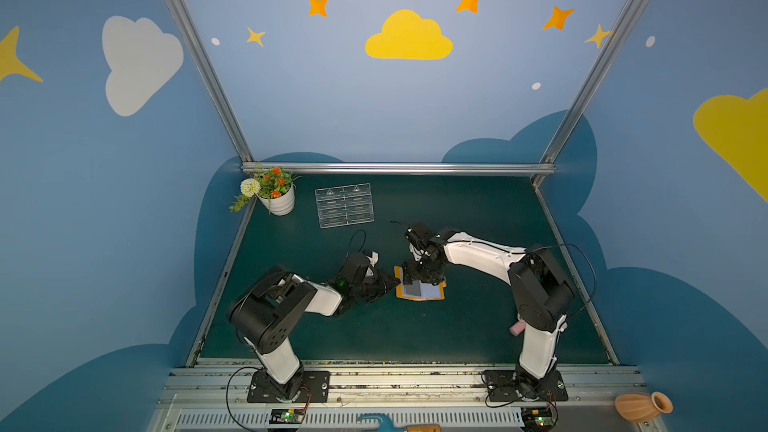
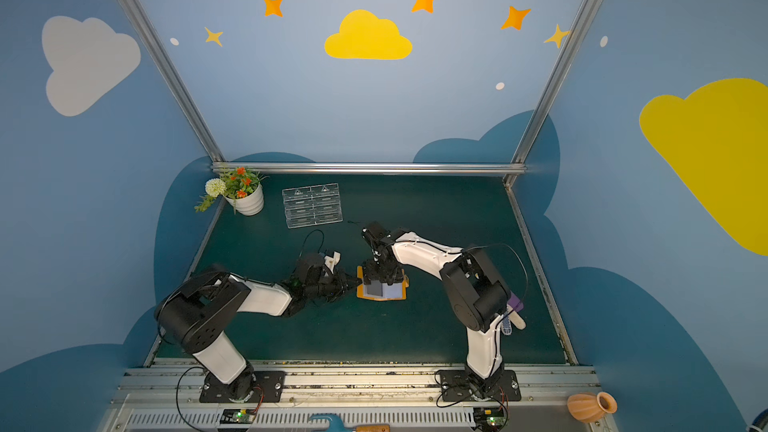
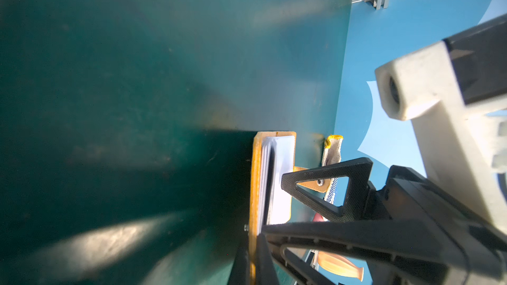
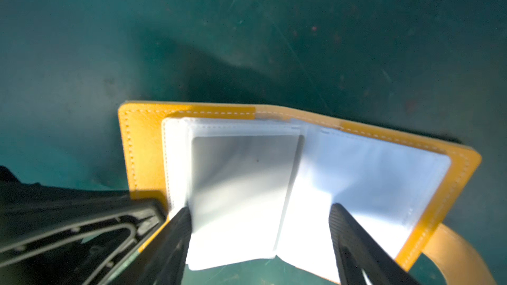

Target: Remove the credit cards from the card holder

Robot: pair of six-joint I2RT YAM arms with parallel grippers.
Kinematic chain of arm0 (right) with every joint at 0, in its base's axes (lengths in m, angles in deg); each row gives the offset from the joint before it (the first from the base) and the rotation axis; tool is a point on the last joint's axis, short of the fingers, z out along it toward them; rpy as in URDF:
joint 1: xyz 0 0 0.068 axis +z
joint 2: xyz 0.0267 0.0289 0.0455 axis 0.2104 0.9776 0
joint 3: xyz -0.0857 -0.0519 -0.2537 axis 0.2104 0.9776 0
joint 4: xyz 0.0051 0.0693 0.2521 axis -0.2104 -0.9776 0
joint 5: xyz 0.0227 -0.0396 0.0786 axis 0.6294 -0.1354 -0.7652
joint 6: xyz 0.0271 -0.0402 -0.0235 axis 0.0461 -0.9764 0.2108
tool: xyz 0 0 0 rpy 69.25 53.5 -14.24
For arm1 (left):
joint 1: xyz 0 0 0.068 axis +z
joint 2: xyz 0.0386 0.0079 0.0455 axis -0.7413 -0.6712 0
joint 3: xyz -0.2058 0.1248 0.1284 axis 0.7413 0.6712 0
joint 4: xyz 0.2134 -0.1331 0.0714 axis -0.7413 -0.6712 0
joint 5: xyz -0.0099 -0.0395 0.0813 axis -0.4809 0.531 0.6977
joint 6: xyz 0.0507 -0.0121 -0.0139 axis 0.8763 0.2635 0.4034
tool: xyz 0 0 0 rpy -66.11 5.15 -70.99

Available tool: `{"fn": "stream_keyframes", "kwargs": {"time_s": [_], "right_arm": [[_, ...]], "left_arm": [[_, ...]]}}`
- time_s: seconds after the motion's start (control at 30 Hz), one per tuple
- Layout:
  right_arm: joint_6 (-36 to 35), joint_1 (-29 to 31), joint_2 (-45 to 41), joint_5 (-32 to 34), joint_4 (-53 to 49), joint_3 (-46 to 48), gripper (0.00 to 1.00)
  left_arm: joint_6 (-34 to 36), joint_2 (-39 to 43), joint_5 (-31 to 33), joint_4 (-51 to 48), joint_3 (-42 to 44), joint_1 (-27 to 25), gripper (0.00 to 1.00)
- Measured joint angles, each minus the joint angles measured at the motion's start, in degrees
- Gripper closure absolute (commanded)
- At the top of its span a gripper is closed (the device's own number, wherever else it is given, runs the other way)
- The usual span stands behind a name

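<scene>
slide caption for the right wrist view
Open right gripper straddles a sleeved credit card in the card holder; shut left gripper clamps its edge.

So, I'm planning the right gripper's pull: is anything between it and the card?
Only the clear sleeve: the card sits inside a page of the holder, between the right gripper's open jaws. Nothing else visible blocks it.

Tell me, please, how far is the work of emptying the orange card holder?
Done: the card holder lies open, the left gripper shut on its cover edge. In hand: the right gripper, open, straddles a card inside its sleeve. Left: no card lies out on the table in any view; pulling this one, and any hidden ones, remains.
</scene>
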Motion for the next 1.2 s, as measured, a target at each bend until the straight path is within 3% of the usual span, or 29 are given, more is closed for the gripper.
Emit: {"fn": "stream_keyframes", "kwargs": {"time_s": [0.67, 1.07, 1.13, 1.2], "right_arm": [[0.28, -2.84, -3.96, 0.87, 0.15, 3.65, 0.34], [0.42, -4.74, -4.68, 1.97, -0.42, 5.79, 0.33], [0.35, -5.29, -5.31, 2.14, -0.39, 6.34, 0.31], [0.37, -6.01, -6.45, 2.19, -0.42, 7.21, 0.30]], "left_arm": [[0.22, 0.00, -0.04, 0.09, 0.00, 0.13, 0.96], [0.50, 0.00, -0.04, 0.00, 0.00, 0.37, 0.96], [0.63, 0.00, -0.04, 0.00, 0.02, 0.37, 0.92], [0.72, 0.00, 0.07, 0.07, 0.22, 0.37, 0.74]]}}
